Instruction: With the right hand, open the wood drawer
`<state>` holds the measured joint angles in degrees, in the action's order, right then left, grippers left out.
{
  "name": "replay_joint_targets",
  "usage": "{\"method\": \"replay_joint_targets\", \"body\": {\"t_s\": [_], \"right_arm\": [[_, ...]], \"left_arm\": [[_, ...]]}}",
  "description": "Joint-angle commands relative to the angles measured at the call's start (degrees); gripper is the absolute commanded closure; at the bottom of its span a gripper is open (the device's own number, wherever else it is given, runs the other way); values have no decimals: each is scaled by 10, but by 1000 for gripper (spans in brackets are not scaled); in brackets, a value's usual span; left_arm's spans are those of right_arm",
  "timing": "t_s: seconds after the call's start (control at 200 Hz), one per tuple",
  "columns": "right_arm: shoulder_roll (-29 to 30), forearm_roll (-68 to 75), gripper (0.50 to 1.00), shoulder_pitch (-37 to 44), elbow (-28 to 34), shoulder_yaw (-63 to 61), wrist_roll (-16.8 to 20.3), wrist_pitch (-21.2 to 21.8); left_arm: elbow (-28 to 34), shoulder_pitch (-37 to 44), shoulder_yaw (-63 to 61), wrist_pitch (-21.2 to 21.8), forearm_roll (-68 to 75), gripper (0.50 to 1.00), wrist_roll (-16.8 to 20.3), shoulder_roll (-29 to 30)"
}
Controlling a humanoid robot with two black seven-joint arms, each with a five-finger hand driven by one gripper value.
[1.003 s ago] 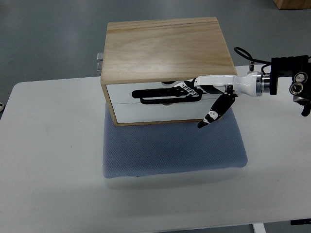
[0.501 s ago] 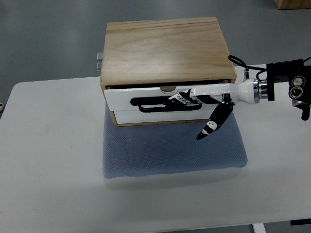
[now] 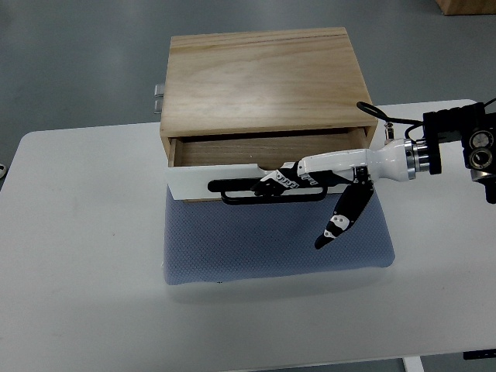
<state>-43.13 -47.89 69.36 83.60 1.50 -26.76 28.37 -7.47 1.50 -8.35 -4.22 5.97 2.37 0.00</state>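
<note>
1. Toward the desk's (image 3: pixel 85 256) far edge, near its middle, stands a wood drawer box (image 3: pixel 263 77) with a plain plank top and white fronts.
2. It rests on the far part of a blue-grey padded mat (image 3: pixel 279 248), which spreads out toward the near edge of the white desk.
3. Its upper drawer (image 3: pixel 194 177) is pulled partly out; the bare wooden inside shows as a strip between the box's top and the white front panel.
4. A black bar handle (image 3: pixel 240 194) runs along that front panel.
5. From the desk's right edge the right arm reaches in, white at the forearm with a black wrist block and a looped black cable.
6. The right hand (image 3: pixel 298 177) lies across the drawer front, open, with one finger hooked behind the handle.
7. The thumb (image 3: pixel 341 221), black with white marks, hangs free, pointing down over the mat toward the near edge and touching nothing I can make out.
8. A small metal fitting (image 3: pixel 158 96) sticks out from the box's far left corner.
9. Grey floor lies beyond the desk's far edge, with a brown carton's corner (image 3: pixel 465 6) at the picture's top right.
</note>
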Motion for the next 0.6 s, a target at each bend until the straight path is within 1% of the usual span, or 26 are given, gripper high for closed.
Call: {"method": "replay_joint_targets", "body": {"t_s": [0.0, 0.281, 0.506, 0.581, 0.596], "right_arm": [[-5, 0, 548, 0, 19, 0, 0, 0], [-33, 1, 548, 3, 57, -4, 0, 6], [-40, 8, 548, 13, 58, -19, 0, 8], [-49, 12, 548, 13, 59, -35, 0, 20], [-53, 16, 548, 13, 58, -40, 1, 29]], "left_arm": [[0, 0, 0, 0, 0, 500, 0, 0], [0, 0, 0, 0, 0, 500, 0, 0], [0, 0, 0, 0, 0, 500, 0, 0], [0, 0, 0, 0, 0, 500, 0, 0], [0, 0, 0, 0, 0, 500, 0, 0]]}}
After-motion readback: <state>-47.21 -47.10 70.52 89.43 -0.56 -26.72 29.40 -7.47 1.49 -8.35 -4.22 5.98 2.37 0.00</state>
